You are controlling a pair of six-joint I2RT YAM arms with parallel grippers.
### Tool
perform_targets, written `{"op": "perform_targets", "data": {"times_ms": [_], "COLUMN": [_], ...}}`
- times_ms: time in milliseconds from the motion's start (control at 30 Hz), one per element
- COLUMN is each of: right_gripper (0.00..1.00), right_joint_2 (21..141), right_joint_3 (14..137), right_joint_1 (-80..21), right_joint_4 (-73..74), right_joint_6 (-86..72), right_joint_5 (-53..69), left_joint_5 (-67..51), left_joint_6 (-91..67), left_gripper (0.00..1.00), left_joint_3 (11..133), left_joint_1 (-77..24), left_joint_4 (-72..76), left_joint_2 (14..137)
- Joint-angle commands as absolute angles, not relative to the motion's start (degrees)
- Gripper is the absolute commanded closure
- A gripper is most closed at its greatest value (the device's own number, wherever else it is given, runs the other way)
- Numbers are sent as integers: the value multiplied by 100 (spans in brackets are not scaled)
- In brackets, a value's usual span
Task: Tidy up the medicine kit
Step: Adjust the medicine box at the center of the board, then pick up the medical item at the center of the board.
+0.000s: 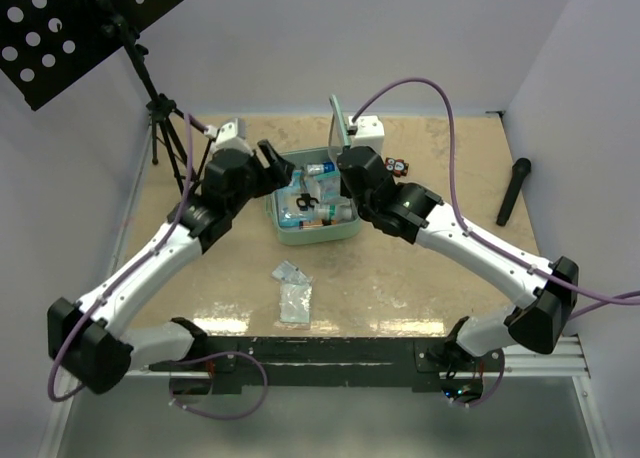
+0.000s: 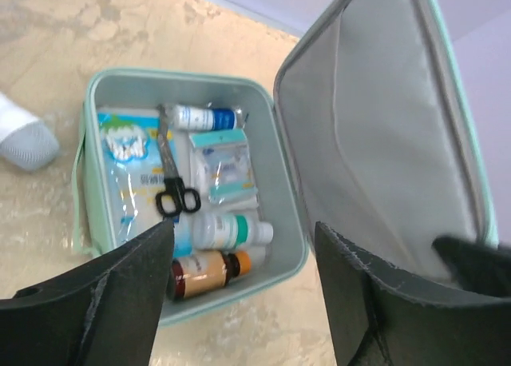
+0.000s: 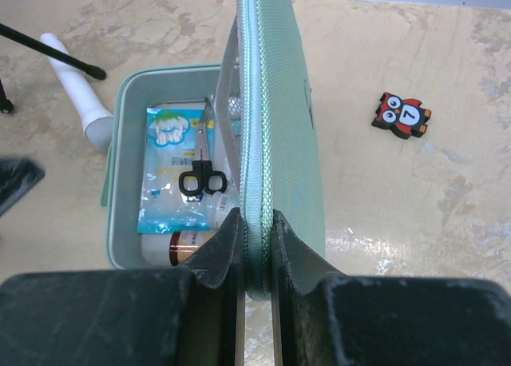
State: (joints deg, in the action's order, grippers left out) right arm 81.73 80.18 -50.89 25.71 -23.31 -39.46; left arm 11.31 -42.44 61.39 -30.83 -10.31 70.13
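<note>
Pinching lid (image 3: 281,142) of mint-green soft zip medicine kit (image 3: 116,182) upright with right claw (image 3: 255,222); left claw (image 2: 243,250) wide, empty, nearby. Might slip from thin pinch, flop shut.

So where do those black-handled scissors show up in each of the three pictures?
Top external: the scissors are tiny, inside the open medicine kit at mid-table.
Left wrist: the scissors lie left of centre in the tray, handles nearest the camera.
Right wrist: the scissors lie left of centre, beside the raised lid.
Shared landmark: that mint-green lid, standing upright.
</note>
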Motion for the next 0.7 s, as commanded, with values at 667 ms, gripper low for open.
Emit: {"op": "perform_targets", "data": {"times_ms": [667], "right_gripper": [100], "right_joint_2": [7989], "right_joint_3": [7717], "right_joint_1": [-5089], "right_joint_4": [2496], "right_joint_6": [-2364], "right_joint_5": [-3709], "left_joint_5": [519], "left_joint_6": [-5317], "left_gripper": [36], "left_joint_3": [2453], "left_joint_1": [-4254], "left_joint_4": [-2232], "left_joint_2": [4545]}}
